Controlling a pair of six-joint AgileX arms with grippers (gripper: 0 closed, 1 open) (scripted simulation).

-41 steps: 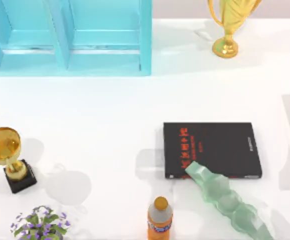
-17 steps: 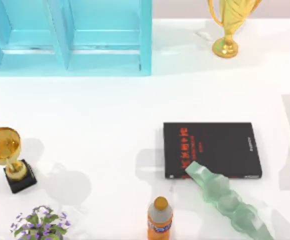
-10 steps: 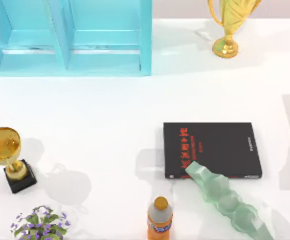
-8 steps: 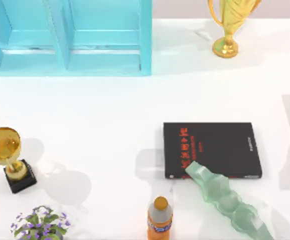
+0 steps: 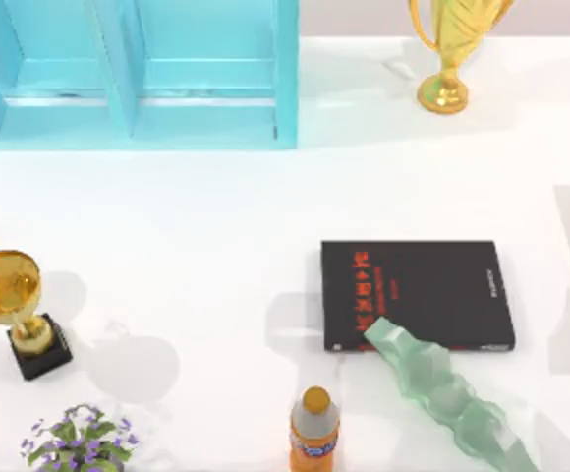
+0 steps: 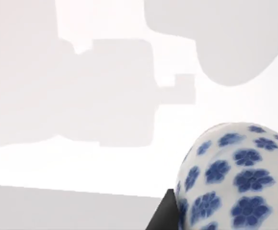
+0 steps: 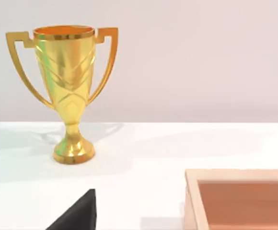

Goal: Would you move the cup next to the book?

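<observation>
The cup [image 6: 235, 177], white with blue flowers, fills a corner of the left wrist view close against the left pincer, apparently carried above the desk [image 5: 216, 226], though whether the fingers clamp it I cannot tell. The book [image 5: 418, 293] lies flat right of the desk's middle, toward the near edge. Setting the cup down beside it seems not yet done; the right arm looks parked.

the cup [image 6: 235, 177] is cut off at the left wrist view's edge; a pale green ornament [image 5: 442, 393] hides part of the book's [image 5: 418, 293] near edge.
</observation>
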